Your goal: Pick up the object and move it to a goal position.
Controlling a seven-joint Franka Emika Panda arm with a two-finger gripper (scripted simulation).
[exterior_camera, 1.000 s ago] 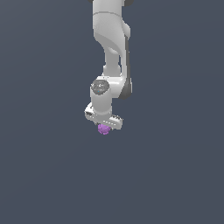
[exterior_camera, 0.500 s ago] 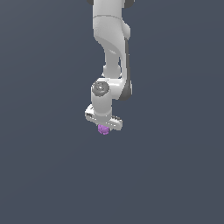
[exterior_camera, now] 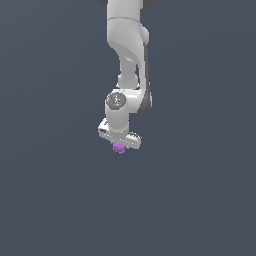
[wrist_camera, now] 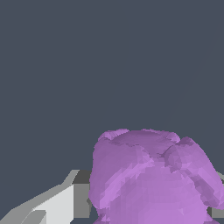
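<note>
Claw (exterior_camera: 119, 146) stays clamped on the purple ball (exterior_camera: 119, 148); position unchanged from before

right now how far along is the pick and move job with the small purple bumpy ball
The pick looks done: the small purple bumpy ball sits directly under the white robot gripper, and in the wrist view it fills the space beside a grey finger, so it appears gripped. In hand: carrying it. Left: reaching the goal position, which no picture shows, so remaining distance cannot be judged.
</note>
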